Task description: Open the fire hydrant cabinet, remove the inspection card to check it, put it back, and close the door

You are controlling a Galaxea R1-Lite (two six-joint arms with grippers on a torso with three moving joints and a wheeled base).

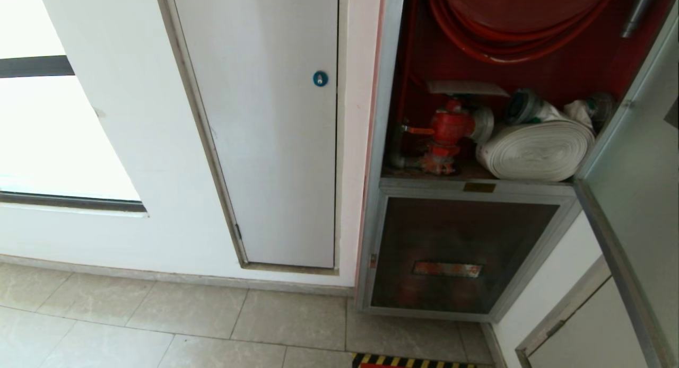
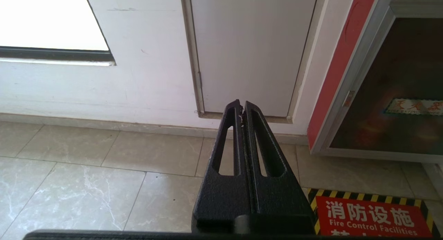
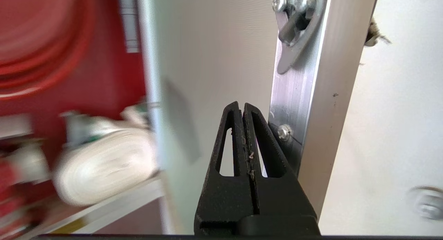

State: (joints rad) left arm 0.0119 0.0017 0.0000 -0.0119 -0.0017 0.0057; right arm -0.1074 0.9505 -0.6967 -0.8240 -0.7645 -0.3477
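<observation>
The fire hydrant cabinet (image 1: pixel 390 92) stands open, its red interior showing. The door (image 1: pixel 636 161) is swung out at the right edge of the head view. In the right wrist view my right gripper (image 3: pixel 242 104) is shut with nothing in it. It points at the door's pale inner pane (image 3: pixel 214 60), right beside the silver frame rail (image 3: pixel 311 94) and below the latch (image 3: pixel 294 22). My left gripper (image 2: pixel 241 103) is shut and empty, parked low and pointing at the wall foot. Neither gripper shows in the head view. I cannot make out the inspection card.
Inside the cabinet are a red hose reel (image 1: pixel 520 34), a red valve (image 1: pixel 448 129) and a rolled white hose (image 1: pixel 536 150). The lower glass panel (image 1: pixel 456 251) is closed. A white panel door (image 1: pixel 265 145) is left of the cabinet. A red floor sign (image 2: pixel 370 219) lies on the tiles.
</observation>
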